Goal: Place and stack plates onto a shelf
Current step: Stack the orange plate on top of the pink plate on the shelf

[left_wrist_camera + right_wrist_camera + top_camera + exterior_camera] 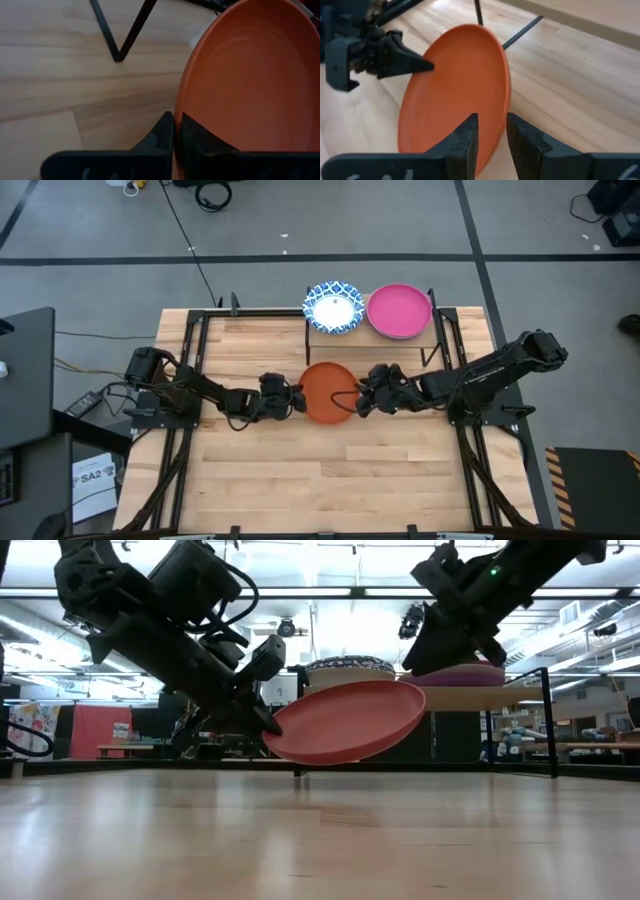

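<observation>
Handing over, I think: left gripper (297,401) is clamped on the plain round orange plate (329,392), lifted mid-table before the small light-wood shelf (437,330). Right gripper (490,134) nears the opposite rim, fingers parted; next it must clench.

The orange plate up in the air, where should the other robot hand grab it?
On its rim, at the edge facing the right gripper, coming in from the right. The orange plate hangs tilted above the table, with the left gripper pinching its opposite rim. The rim is thin and raised, so it likely fits between the right fingers, which are open and lined up with that free edge.
</observation>
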